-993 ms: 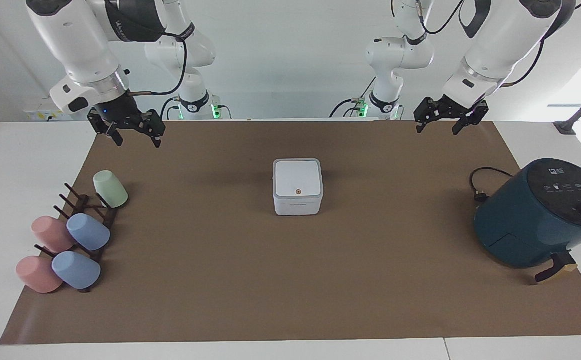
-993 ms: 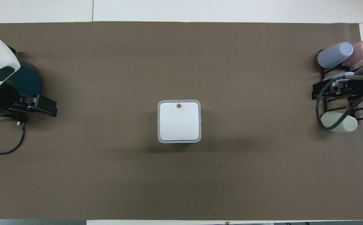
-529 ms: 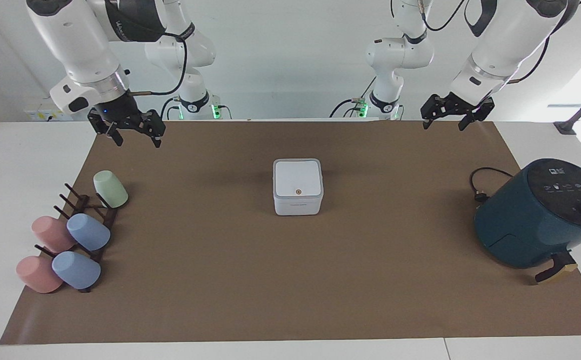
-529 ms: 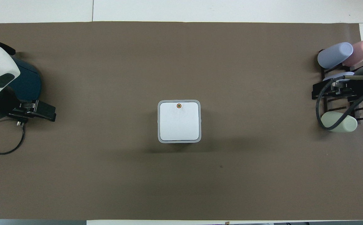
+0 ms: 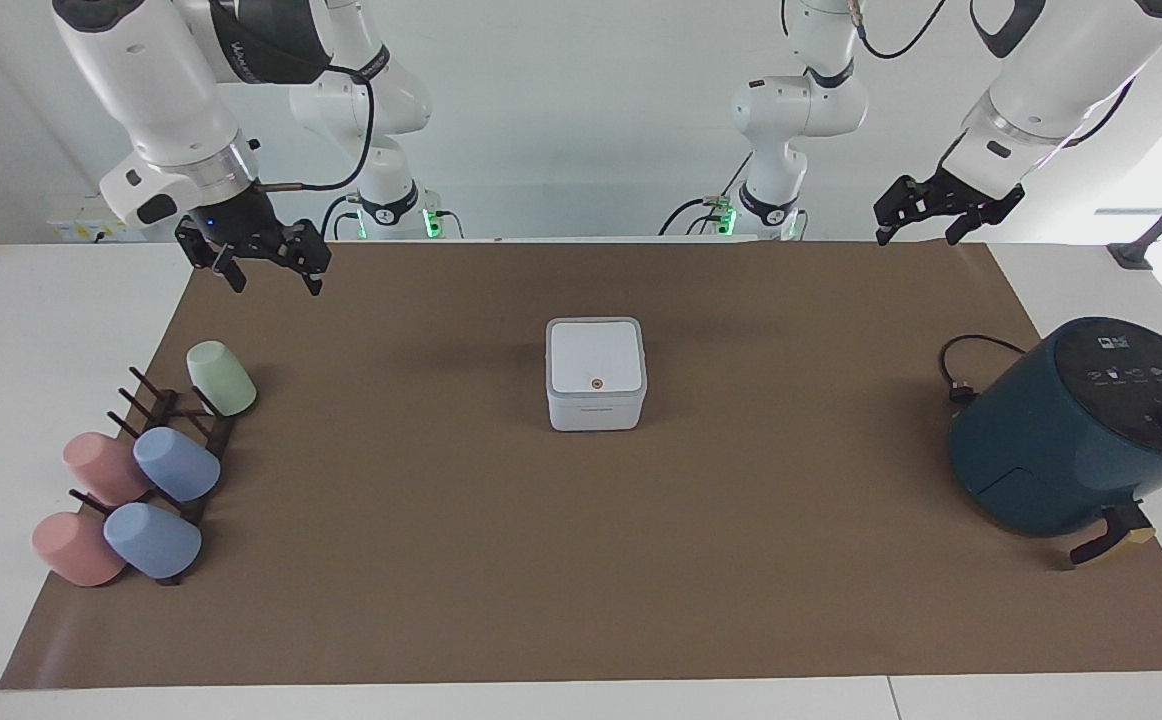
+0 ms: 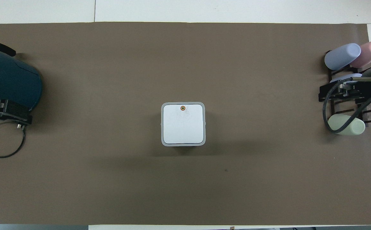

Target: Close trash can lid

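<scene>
The small white trash can (image 5: 596, 405) (image 6: 183, 144) stands at the middle of the brown mat. Its square white lid (image 5: 595, 357) (image 6: 183, 124) lies flat and shut on top, with the orange-ringed button (image 5: 596, 383) (image 6: 182, 108) at the edge farthest from the robots. My left gripper (image 5: 931, 228) (image 6: 3, 115) is open and empty, raised over the mat's edge at the left arm's end, well apart from the can. My right gripper (image 5: 266, 268) (image 6: 342, 92) is open and empty, up over the mat's corner near the cup rack.
A dark teal air fryer (image 5: 1081, 425) (image 6: 8, 84) with its black cord (image 5: 961, 370) stands at the left arm's end. A dark rack (image 5: 176, 440) with several pastel cups (image 5: 176, 465) lies at the right arm's end.
The left gripper has risen and drawn back toward the left arm's end of the table. The right arm and the trash can have not moved.
</scene>
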Tool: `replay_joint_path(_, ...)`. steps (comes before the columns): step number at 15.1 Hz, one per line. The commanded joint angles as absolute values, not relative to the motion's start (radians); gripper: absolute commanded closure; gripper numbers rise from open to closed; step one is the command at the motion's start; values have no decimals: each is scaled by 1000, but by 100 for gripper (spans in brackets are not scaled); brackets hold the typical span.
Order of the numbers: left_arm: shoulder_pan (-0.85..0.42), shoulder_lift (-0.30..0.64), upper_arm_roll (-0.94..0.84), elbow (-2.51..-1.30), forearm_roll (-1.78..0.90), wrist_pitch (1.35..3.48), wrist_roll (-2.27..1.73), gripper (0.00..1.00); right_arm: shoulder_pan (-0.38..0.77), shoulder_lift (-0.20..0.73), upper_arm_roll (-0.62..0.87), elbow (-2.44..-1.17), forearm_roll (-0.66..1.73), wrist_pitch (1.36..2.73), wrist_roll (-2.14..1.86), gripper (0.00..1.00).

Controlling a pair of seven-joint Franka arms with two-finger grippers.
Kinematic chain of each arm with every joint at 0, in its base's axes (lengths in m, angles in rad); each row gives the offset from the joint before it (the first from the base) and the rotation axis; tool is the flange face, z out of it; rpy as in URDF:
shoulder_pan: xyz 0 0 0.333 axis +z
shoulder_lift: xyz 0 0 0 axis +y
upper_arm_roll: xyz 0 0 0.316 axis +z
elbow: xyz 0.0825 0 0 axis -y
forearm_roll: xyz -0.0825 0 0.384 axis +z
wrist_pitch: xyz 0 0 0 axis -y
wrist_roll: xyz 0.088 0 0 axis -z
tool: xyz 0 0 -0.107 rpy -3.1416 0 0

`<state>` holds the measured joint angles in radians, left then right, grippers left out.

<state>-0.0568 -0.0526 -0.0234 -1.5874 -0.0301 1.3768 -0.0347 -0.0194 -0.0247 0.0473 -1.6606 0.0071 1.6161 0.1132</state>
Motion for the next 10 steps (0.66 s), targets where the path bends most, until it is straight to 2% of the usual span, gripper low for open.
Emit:
replay_joint_path(1, -48, -40, -34, -1562, -23, 1361, -32, 0, -35, -28, 58, -1660, 2, 1612, 104, 0)
replay_joint_path(4, -41, -38, -40, -1562, -25, 1377, -32, 0, -35, -26, 58, -1661, 2, 1612, 104, 0)
replay_joint_path(7, 24, -35, -107, -1563, -26, 1407, -29, 0, -35, -28, 58, -1660, 2, 1612, 104, 0)
replay_joint_path(10, 20, -37, -107, -1568, -26, 1413, -25, 0, -35, -26, 58, -1661, 2, 1612, 104, 0)
